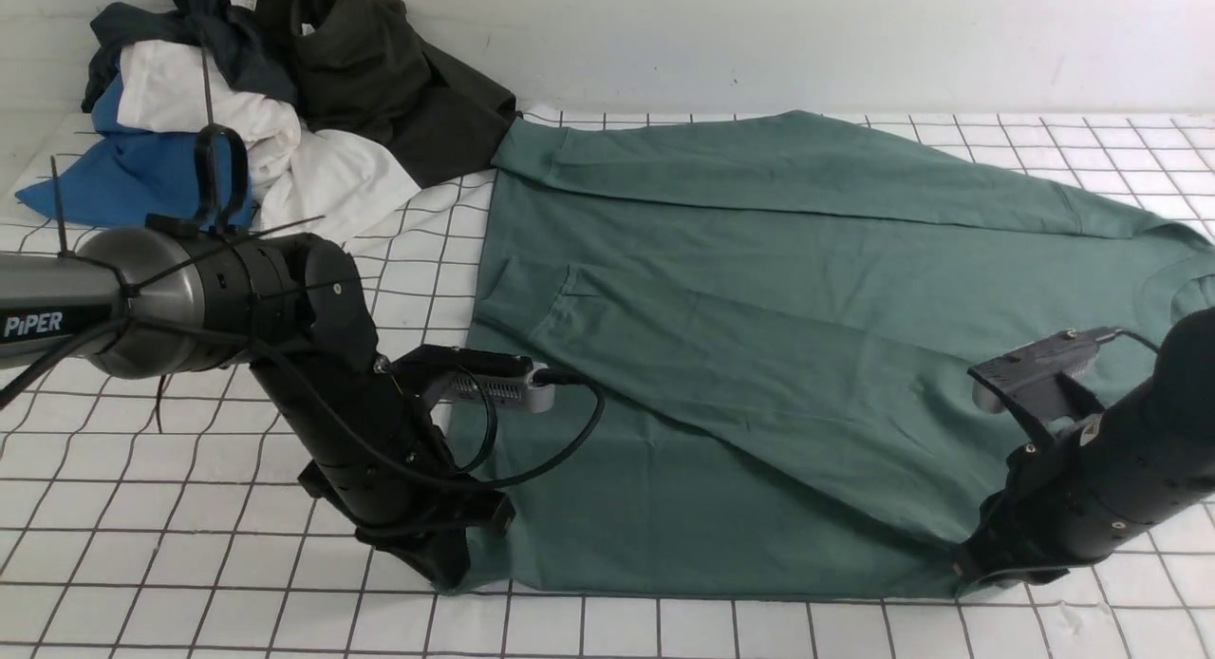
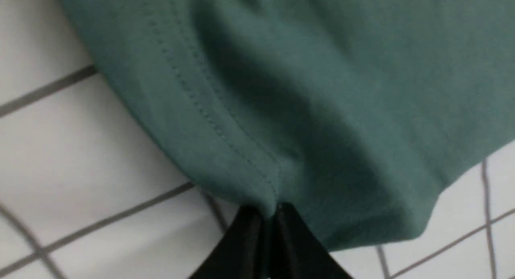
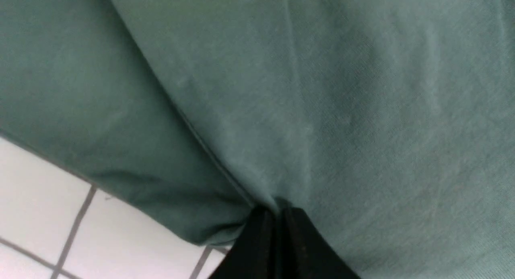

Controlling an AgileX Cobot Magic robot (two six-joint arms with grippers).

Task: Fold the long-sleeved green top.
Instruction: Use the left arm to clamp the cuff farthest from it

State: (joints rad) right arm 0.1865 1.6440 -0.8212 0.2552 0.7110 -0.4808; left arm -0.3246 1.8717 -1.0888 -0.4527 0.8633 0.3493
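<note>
My left tool (image 2: 266, 210) pinches the hem corner of the green long-sleeved top (image 1: 759, 289); right tool (image 3: 277, 212) pinches its near edge. Top spreads flat on the surface (image 1: 190, 564) ahead of both. Soft, limp, light; I'd lift both corners together.

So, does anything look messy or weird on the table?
Yes: a crumpled heap of dark, white and blue clothes sits bunched at the far left of the table, one dark piece reaching a corner of the green top. The top itself lies mostly flat.
</note>
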